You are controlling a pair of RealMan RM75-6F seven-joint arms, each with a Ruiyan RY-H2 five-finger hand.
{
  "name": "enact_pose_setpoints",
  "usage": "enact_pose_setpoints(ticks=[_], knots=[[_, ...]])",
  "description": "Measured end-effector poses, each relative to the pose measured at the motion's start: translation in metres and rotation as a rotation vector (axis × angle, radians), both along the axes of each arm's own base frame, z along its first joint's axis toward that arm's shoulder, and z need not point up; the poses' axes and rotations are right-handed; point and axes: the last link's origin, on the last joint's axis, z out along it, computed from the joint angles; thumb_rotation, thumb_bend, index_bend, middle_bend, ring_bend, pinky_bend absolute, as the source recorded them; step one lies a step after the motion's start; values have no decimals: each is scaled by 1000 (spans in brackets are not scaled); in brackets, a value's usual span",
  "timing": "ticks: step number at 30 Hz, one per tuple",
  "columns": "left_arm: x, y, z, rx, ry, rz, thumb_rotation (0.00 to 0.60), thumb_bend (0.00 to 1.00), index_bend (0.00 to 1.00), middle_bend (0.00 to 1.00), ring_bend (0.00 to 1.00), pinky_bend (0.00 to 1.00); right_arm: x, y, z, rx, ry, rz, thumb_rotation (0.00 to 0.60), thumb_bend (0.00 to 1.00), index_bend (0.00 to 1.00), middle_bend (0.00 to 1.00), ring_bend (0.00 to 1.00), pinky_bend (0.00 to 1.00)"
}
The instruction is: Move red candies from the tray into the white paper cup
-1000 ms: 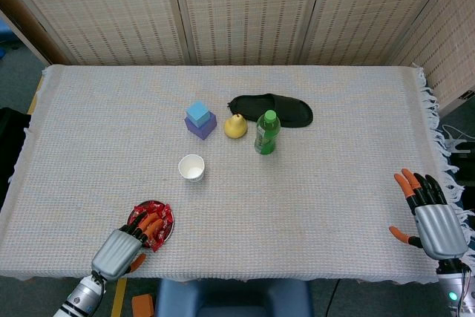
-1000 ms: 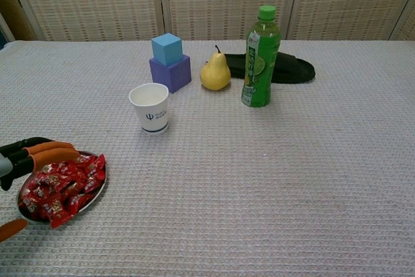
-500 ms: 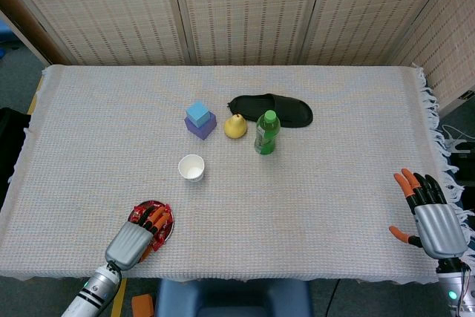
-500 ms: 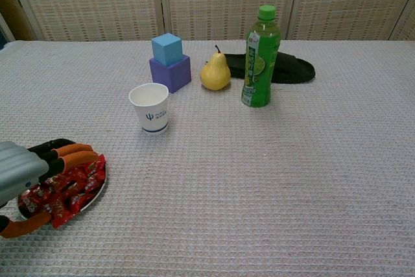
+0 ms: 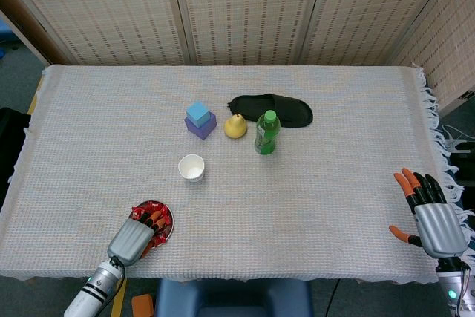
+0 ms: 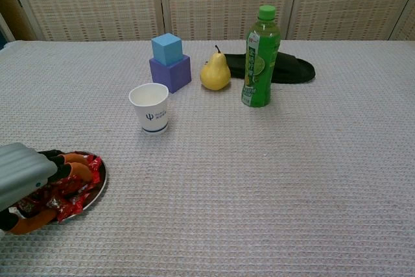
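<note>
The small round tray of red candies sits near the table's front left edge. My left hand lies over it, fingers curled down into the pile and thumb closing from the near side, with candies between them. The white paper cup stands upright and apart, farther back and to the right of the tray. My right hand hovers at the front right edge with fingers spread and nothing in it; the chest view does not show it.
Behind the cup stand a blue cube on a purple block, a yellow pear, a green bottle and a black slipper.
My left hand slid a little right over the tray and lowered, and its fingers went from stretched out to curled into the candies. The right hand stayed still.
</note>
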Motion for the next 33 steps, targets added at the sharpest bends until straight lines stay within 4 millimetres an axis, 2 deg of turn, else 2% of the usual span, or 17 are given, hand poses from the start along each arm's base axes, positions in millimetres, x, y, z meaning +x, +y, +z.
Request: enact_pose_setpoints(ticks=[11,21,33], knots=[[-11,4,-1,-2,23,31,600,371,345,276,296,796,0,0,0,3,2,0,600,24,0,0,0,0],[-8,6,-2,5,-26,11,600,377,559,530,466,900,0,0,-1,13,0,-3,600,25,0,0,0,0],[-12,9,-3,20,-68,10,600,418,611,608,525,924,0,-1,-3,23,5,-8,600,24,0,0,0,0]])
